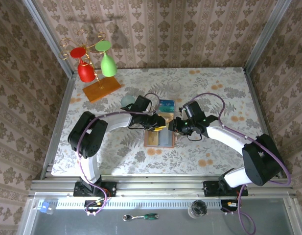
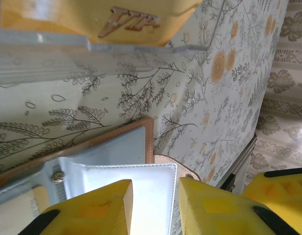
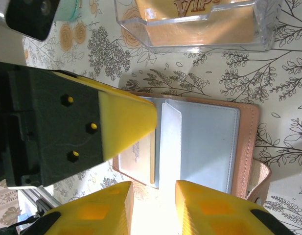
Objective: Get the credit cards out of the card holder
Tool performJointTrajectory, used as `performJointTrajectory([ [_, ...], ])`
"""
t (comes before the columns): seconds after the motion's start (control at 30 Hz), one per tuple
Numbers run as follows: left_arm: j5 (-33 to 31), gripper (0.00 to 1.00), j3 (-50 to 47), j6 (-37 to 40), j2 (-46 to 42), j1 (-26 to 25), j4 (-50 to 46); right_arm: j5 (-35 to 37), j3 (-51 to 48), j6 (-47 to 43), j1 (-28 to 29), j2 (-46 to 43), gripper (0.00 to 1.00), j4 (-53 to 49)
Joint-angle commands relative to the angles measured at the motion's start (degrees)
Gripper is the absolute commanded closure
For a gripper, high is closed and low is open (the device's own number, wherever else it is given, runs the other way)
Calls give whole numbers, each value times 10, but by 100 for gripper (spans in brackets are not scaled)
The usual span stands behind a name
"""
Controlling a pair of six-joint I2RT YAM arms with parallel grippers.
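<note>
The brown card holder [image 1: 159,139] lies open on the flowered table, its grey-blue pockets [image 3: 209,142] facing up. One pale sleeve [image 3: 170,142] stands up from its middle. My right gripper [image 3: 153,188] is open, its fingers either side of that sleeve's near edge. My left gripper [image 2: 155,188] is open too, hovering over the same sleeve [image 2: 151,196] from the other side; one of its fingers [image 3: 126,120] reaches in over the holder's left half. A tan card [image 3: 138,159] sits in the left pocket. An orange-tan card marked VIP [image 3: 199,10] lies in the clear box [image 3: 199,39].
The clear box [image 1: 166,105], just behind the holder, also shows a teal card. A wooden rack base [image 1: 102,89] with a red and a green glass stands at the back left. A pale green round object [image 1: 127,101] sits near the left arm. The holder's strap [image 3: 261,176] sticks out sideways.
</note>
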Motion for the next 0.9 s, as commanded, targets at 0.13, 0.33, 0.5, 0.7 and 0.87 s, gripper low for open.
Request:
performJointTrajectory([
  [0.13, 16, 69, -29, 16, -32, 18, -3, -13, 17, 14, 8, 24, 72, 0],
  [0.33, 8, 71, -68, 18, -60, 40, 4, -24, 40, 15, 26, 53, 73, 3],
  [0.5, -2, 78, -105, 31, -84, 63, -4, -35, 68, 15, 45, 94, 74, 5],
  [0.7, -9, 85, -136, 44, -96, 78, -14, -43, 96, 17, 61, 141, 74, 9],
  [0.87, -34, 90, -142, 70, -92, 80, -48, -55, 103, 19, 63, 173, 74, 15],
])
